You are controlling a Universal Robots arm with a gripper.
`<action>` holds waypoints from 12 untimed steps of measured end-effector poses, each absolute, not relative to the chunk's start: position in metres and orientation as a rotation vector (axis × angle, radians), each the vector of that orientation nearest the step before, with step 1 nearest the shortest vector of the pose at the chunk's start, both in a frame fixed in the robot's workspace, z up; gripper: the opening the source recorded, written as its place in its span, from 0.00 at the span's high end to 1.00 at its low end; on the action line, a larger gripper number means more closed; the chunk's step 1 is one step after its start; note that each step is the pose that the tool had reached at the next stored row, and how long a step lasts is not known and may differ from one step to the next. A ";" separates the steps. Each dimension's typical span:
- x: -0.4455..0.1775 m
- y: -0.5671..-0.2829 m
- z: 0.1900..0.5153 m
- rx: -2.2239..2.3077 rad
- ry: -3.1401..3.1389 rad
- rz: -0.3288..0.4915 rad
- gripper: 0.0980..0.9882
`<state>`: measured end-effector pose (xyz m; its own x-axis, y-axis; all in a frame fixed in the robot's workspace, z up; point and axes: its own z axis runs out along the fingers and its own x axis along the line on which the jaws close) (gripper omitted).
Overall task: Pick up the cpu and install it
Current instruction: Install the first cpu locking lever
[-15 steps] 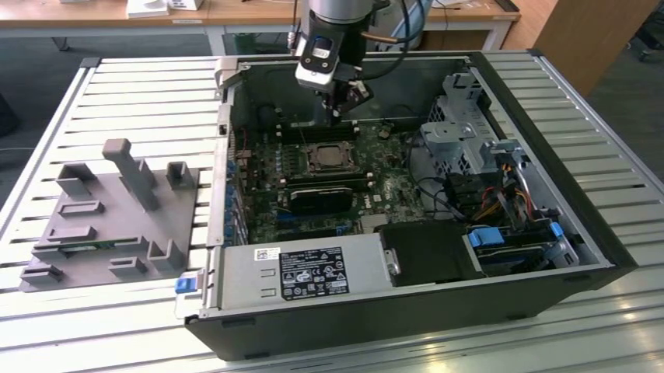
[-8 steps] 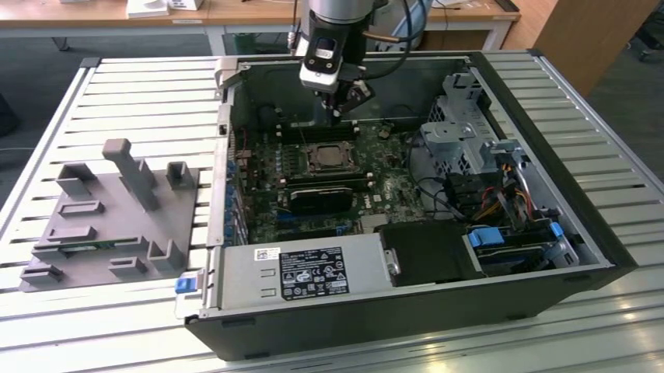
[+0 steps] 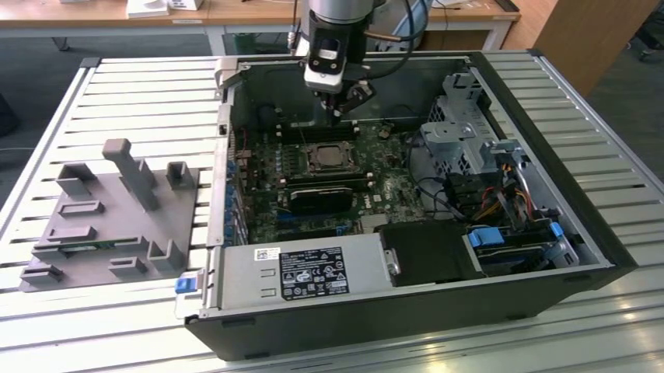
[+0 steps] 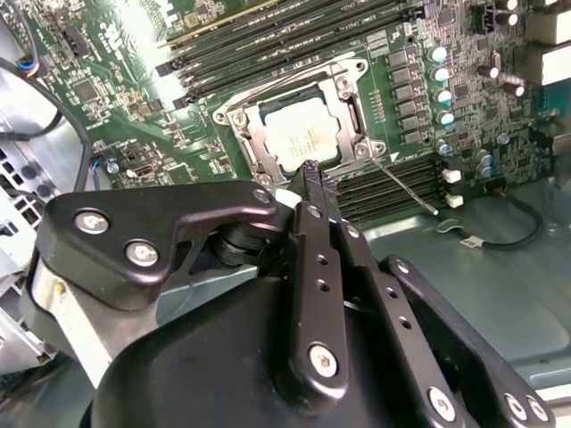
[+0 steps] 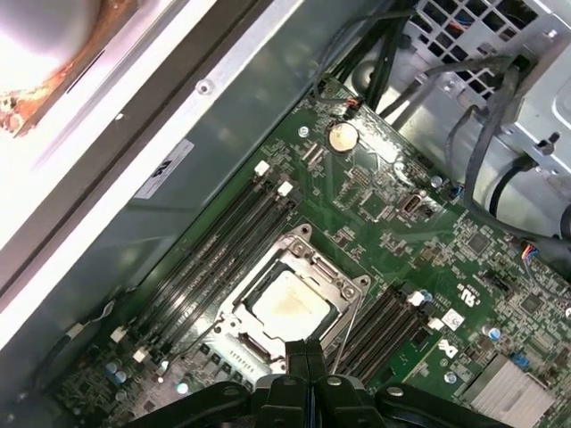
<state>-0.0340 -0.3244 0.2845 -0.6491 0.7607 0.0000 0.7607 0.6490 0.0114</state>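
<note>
The cpu (image 3: 330, 158) is a flat silver square lying inside the metal frame of the socket (image 4: 254, 134) on the green motherboard, within the open computer case. It shows in both wrist views, cpu (image 4: 303, 134) and cpu (image 5: 291, 306). My gripper (image 3: 347, 102) hangs above the board, just behind the socket toward the case's back wall. Its black fingers (image 4: 312, 183) are pressed together with nothing between them, and the fingertips (image 5: 303, 355) sit over the socket's edge, apart from the chip.
Memory slots (image 5: 236, 236) flank the socket. A black block (image 3: 323, 199) lies in front of it, with a grey labelled box (image 3: 306, 270) nearer still. A drive cage (image 3: 467, 116) and cables (image 3: 498, 186) fill the exterior view's right. A grey fixture (image 3: 109, 217) stands outside the case.
</note>
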 end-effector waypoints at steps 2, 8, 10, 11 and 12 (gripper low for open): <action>-0.034 -0.324 0.285 1.288 2.860 0.016 0.99; -0.034 -0.324 0.285 1.219 2.890 0.016 0.99; -0.034 -0.324 0.285 1.197 2.900 0.016 0.99; -0.034 -0.324 0.285 1.188 2.904 0.016 0.99; -0.034 -0.324 0.285 1.178 2.908 0.016 0.99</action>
